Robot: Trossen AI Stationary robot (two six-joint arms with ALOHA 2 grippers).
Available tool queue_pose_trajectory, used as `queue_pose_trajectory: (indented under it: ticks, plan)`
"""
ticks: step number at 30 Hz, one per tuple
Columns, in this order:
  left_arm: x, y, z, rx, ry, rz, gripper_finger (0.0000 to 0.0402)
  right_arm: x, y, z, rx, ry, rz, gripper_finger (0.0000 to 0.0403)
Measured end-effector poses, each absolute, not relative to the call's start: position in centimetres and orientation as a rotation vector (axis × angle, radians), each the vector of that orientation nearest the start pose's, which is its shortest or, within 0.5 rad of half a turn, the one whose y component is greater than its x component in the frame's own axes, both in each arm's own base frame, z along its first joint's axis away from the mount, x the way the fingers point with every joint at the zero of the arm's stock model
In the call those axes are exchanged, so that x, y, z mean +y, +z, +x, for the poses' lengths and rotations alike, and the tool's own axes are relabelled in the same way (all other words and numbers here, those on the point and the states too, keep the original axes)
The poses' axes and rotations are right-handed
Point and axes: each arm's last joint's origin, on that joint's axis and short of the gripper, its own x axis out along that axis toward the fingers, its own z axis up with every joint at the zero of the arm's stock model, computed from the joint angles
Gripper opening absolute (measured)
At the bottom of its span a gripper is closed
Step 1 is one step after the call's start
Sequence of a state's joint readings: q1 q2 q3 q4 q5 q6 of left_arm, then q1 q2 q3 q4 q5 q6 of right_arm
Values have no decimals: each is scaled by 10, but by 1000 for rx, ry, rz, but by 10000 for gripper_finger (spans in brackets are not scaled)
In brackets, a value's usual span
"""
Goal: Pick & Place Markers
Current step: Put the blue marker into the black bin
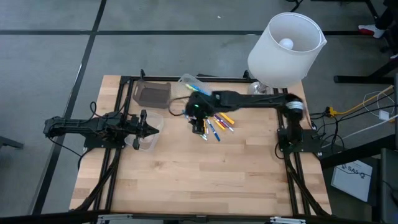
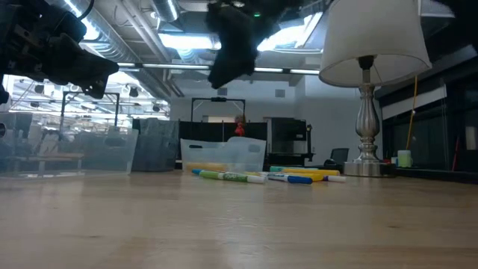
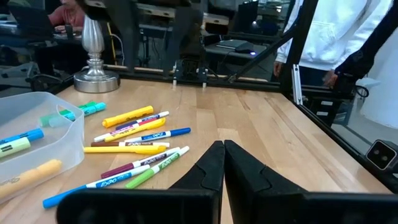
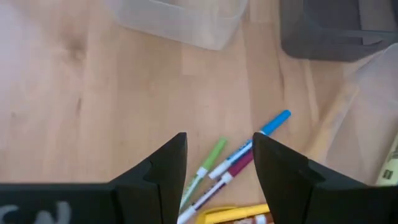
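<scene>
1. Several markers [image 1: 217,124] lie loose in a fanned heap on the wooden tabletop [image 1: 205,174], a little above the centre of the high view, in blue, green, yellow and orange.
2. More markers sit inside a clear tub [image 3: 37,134] at the left edge of the left wrist view; in the high view this tub [image 1: 189,82] shows just above the heap, partly covered by the right arm.
3. The right gripper [image 1: 198,127] hangs above the left end of the heap with its fingers [image 4: 163,168] spread apart, holding nothing; a green, a blue and a purple marker show in the gap between them.
4. The left gripper [image 1: 151,129] waits at the middle left of the high view, its fingers [image 3: 208,167] pressed together and empty.
5. Just below the left gripper stands another clear tub [image 1: 145,142].
6. A dark smoky bin [image 1: 152,94] sits at the upper left of the tabletop, beside the clear tub.
7. A lamp with a white shade [image 1: 286,48] stands at the upper right corner, its silver base [image 2: 366,161] behind the markers in the low view.
8. A person in a white top [image 3: 323,37] stands beyond the far edge of the tabletop in the left wrist view.
</scene>
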State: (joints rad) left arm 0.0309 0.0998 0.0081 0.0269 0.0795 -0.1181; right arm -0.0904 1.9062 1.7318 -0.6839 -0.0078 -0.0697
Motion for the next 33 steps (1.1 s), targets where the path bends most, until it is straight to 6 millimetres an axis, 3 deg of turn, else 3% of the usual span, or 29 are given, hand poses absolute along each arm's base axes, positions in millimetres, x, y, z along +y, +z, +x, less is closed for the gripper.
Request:
queue_pose_trajectory:
  ticks: [10,17,24,33]
  plan:
    - [1,161,103,67,-45,-122,6,-16,258,342,686,-39,26,181]
    - [1,161,103,68,-45,-122,6,-10,236,299,609,-126,202,181]
    - [1,161,103,67,-45,-122,6,-24,207,284,739,-503,258,181]
    - [1,161,103,68,-45,-122,6,-42,197,284,848,-560,308,181]
